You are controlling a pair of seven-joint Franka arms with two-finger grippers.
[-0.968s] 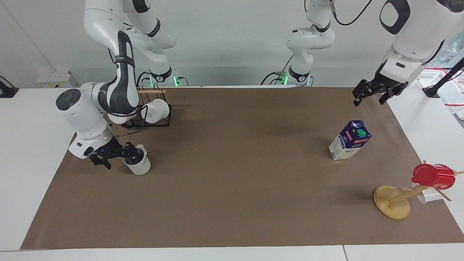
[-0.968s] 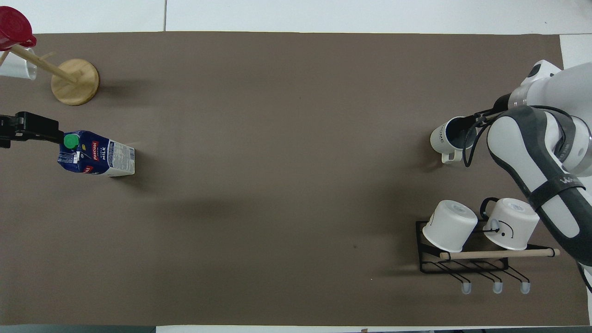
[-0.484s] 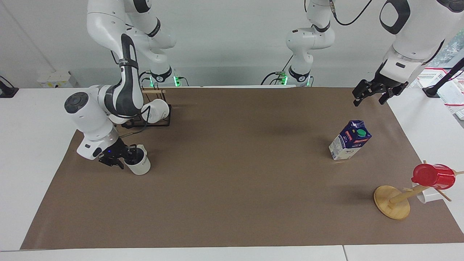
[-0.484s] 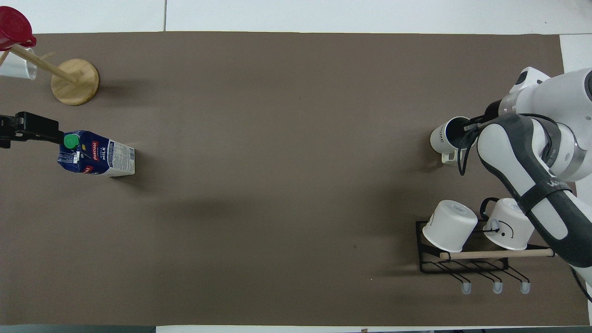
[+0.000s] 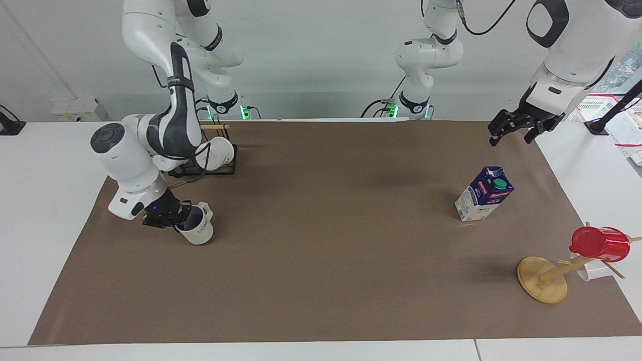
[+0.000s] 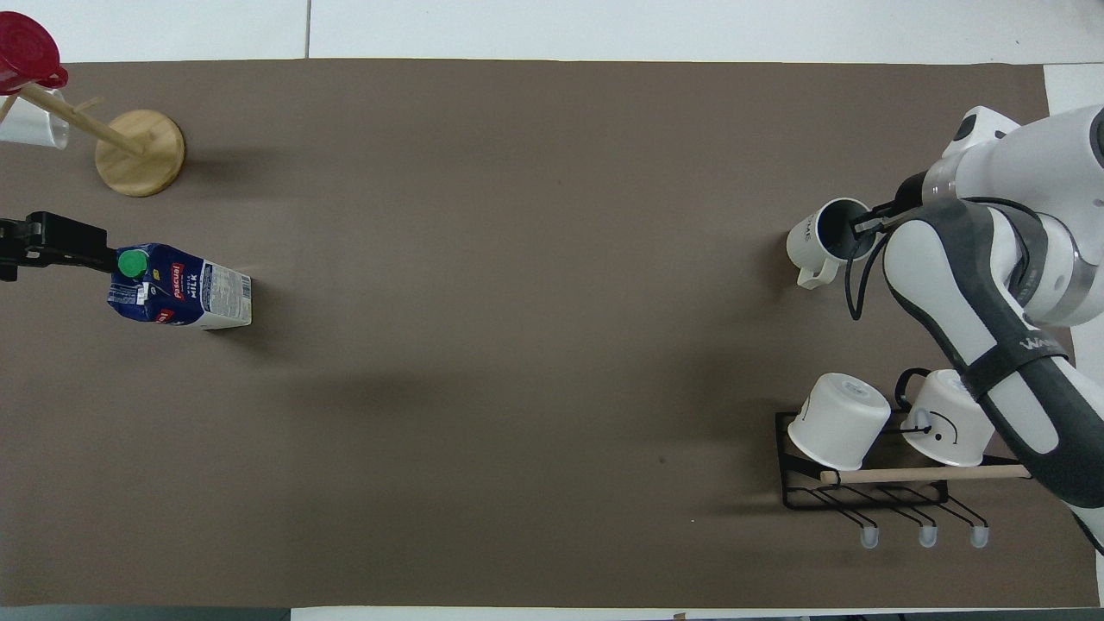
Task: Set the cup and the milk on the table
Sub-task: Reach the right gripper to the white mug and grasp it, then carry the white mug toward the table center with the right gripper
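The off-white cup (image 5: 197, 228) (image 6: 814, 241) with a bluish-grey inside is tilted at the right arm's end of the brown-covered table (image 5: 321, 271). My right gripper (image 5: 176, 217) (image 6: 865, 226) is shut on its rim, one finger inside the cup. Whether the cup's base still touches the sheet I cannot tell. The milk (image 5: 484, 194) (image 6: 179, 298) stands upright on the sheet toward the left arm's end. My left gripper (image 5: 516, 131) (image 6: 53, 245) hangs open in the air over the sheet's edge beside the carton, holding nothing.
A black wire rack (image 5: 220, 169) (image 6: 862, 496) with two white mugs stands nearer the robots than the cup. A wooden mug tree (image 5: 543, 279) (image 6: 140, 152) carrying a red cup (image 5: 600, 244) (image 6: 26, 59) stands farther from the robots than the milk.
My right gripper closed on the cup's rim, then tipped and shifted the cup slightly, turning its handle. The left arm and the milk have not moved.
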